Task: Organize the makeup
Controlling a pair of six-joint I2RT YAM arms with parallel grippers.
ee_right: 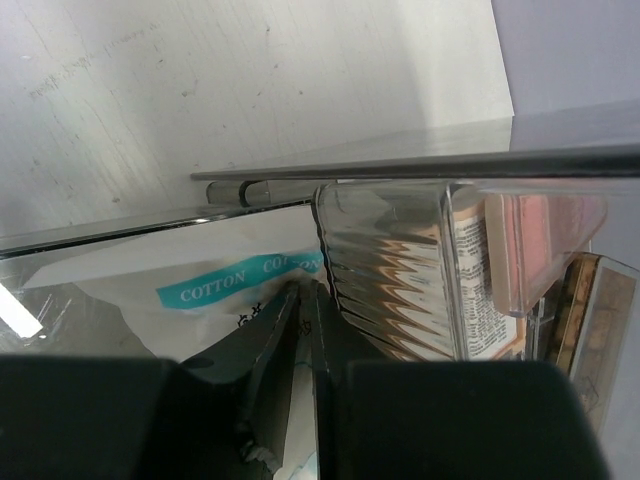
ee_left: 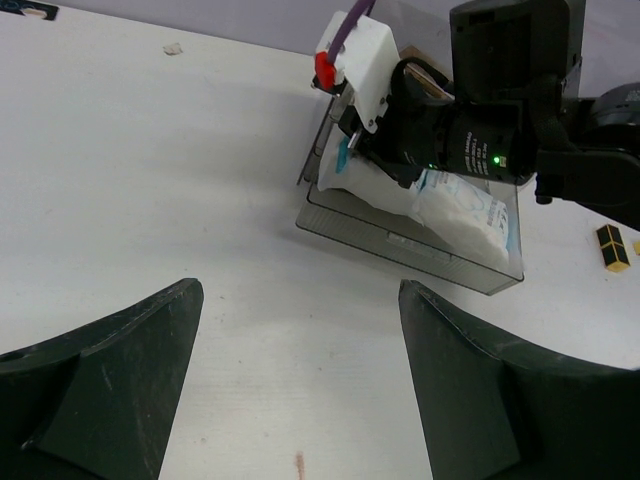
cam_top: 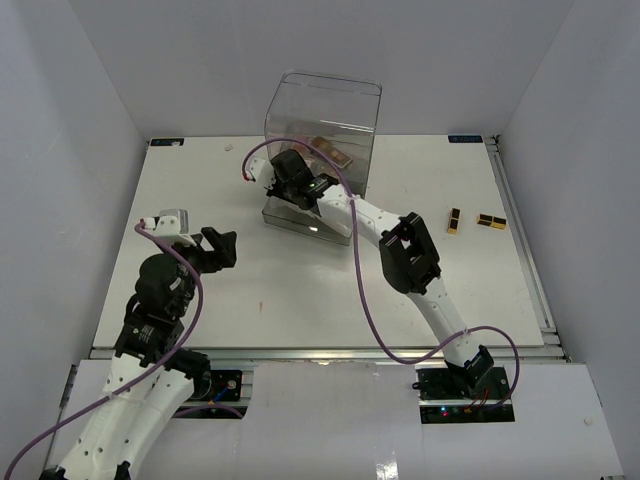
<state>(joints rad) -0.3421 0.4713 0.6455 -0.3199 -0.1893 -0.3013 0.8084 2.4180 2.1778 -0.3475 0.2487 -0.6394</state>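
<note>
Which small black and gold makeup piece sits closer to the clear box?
The left black-and-gold rectangular piece, lying lengthwise toward the back; the other one lies crosswise, farther right.

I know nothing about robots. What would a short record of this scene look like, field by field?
Left gripper: open, holding nothing, short of the box
Right gripper: shut on the cotton packet
Packet location: in the open drawer at the bottom of the clear box
Inside box: a pink palette on an upper level
On table: two small dark-and-gold palettes, to the right of the box
</note>
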